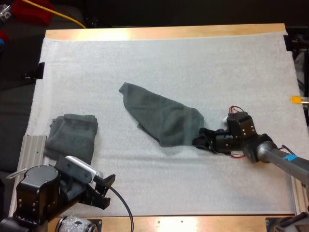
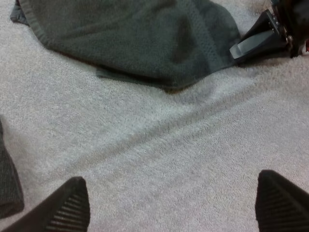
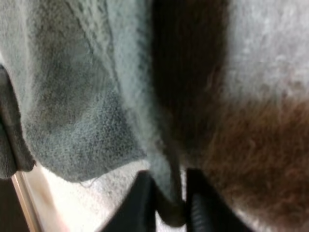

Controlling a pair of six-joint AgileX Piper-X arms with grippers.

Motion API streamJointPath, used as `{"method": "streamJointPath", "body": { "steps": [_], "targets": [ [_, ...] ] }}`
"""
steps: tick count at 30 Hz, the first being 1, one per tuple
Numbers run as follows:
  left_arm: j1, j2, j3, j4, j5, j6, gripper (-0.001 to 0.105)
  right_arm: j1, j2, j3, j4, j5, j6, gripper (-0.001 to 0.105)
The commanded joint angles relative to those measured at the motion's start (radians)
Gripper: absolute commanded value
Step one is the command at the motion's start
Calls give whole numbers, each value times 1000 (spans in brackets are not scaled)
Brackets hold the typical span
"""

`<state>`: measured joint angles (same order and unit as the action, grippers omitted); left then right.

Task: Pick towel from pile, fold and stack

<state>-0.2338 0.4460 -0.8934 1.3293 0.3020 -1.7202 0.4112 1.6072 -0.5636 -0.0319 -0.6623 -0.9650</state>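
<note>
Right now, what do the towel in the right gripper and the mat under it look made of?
Towel: dark grey-green terry-like cloth, matte; woven texture shows and it drapes limp where the right gripper pinches its edge. Mat: white, fuzzy, matte, perhaps fleece or foam sheet; fine nap shows.

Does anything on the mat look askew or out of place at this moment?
Yes. The middle towel lies slanted across the mat, its layers uneven, a lower edge poking out. The right tool is shut on its corner. The second towel by the mat's left edge is folded roughly square.
</note>
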Motion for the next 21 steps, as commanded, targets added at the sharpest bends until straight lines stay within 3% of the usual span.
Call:
{"method": "streamJointPath", "body": {
  "steps": [1, 21],
  "targets": [
    [-3, 1, -1, -4, -7, -2, 69, 1, -29, 1, -6, -2, 2, 1],
    [-3, 1, -1, -4, -7, -2, 69, 1, -392, -19, -8, -31, 68, 1]
  ]
}}
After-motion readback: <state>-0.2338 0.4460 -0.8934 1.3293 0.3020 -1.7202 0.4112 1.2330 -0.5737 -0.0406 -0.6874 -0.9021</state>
